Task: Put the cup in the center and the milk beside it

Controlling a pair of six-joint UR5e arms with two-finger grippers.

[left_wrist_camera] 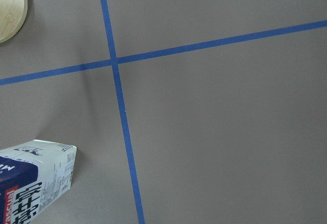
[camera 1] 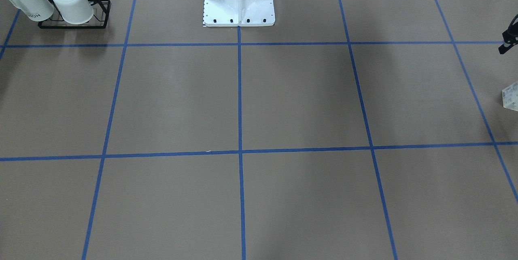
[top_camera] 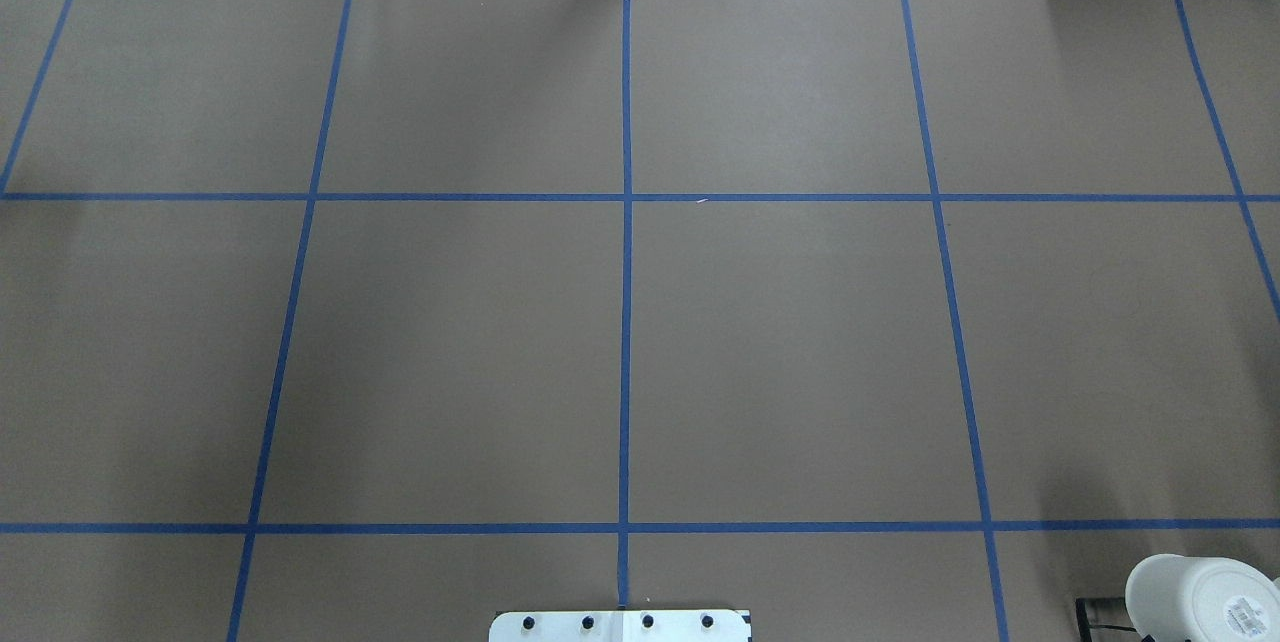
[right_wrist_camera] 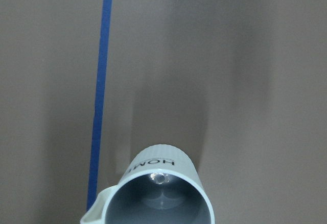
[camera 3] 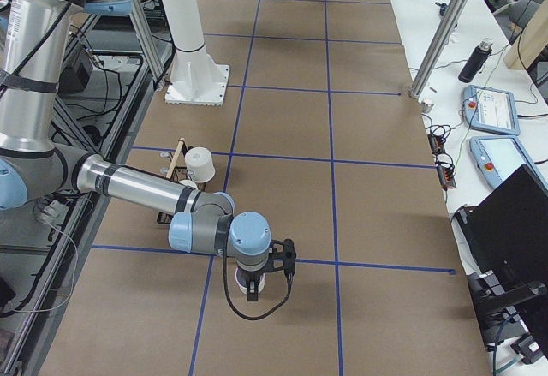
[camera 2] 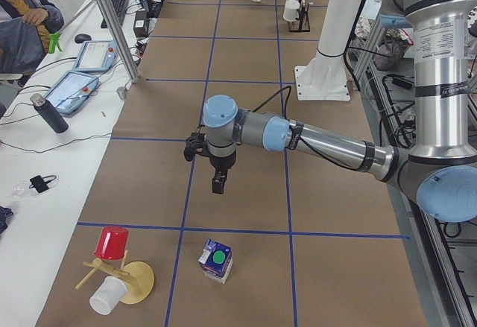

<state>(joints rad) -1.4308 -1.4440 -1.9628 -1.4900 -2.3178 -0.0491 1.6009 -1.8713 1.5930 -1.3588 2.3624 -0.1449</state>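
Right wrist-mounted view looks down into the cup [right_wrist_camera: 163, 196], upright directly beneath the right gripper [camera 3: 253, 290]; whether its jaws grip cannot be told. The left gripper [camera 2: 217, 184] hangs apart from the standing milk [camera 2: 215, 260], jaws likewise unclear. A wire rack [camera 1: 81, 27] holds two white mugs [camera 1: 73, 5].

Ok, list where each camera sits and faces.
Front-facing: across the table, facing the robot's base.
Overhead: behind robot, looking down; its base and a white mug show.
Exterior left: left table end; left arm near.
Exterior right: right end; right arm near.
Left wrist: down at milk.
Right wrist: down into cup.
Exterior left also shows the milk.
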